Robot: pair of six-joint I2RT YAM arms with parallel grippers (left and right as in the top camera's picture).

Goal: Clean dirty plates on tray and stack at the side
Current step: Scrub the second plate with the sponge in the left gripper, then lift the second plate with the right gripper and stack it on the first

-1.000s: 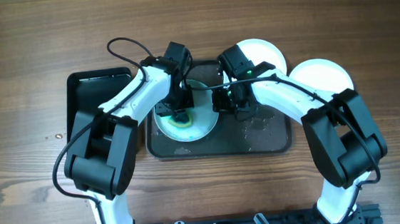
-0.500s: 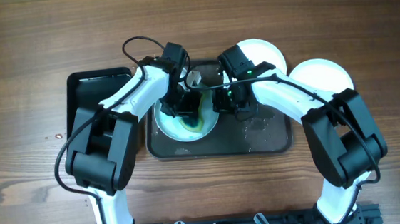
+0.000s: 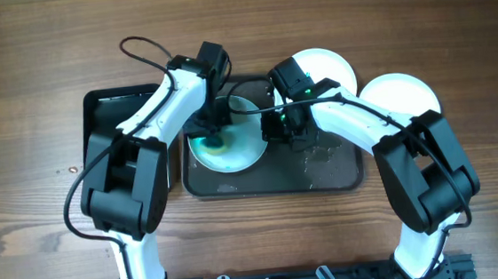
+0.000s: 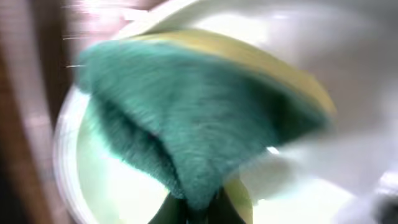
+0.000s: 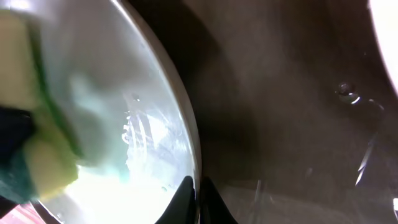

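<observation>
A white plate point(image 3: 245, 144) with teal-green smears lies on the left part of the large dark grey tray point(image 3: 322, 167). My left gripper point(image 3: 213, 130) is shut on a green and yellow sponge point(image 3: 211, 145) and presses it on the plate's left half. The left wrist view shows the sponge point(image 4: 186, 112) in the fingers point(image 4: 200, 210) over the plate point(image 4: 112, 180). My right gripper point(image 3: 273, 129) is shut on the plate's right rim, which the right wrist view shows between its fingers point(image 5: 198, 198). One white plate lies over the tray's back right corner, another on the table beyond the tray's right end.
A smaller glossy black tray point(image 3: 106, 115) sits left of the large tray. The large tray's right half point(image 5: 280, 93) is wet with droplets. Wooden table surrounds everything.
The left gripper has swept the sponge across the plate, first right, then back to the left half. The right gripper has stayed on the rim.
</observation>
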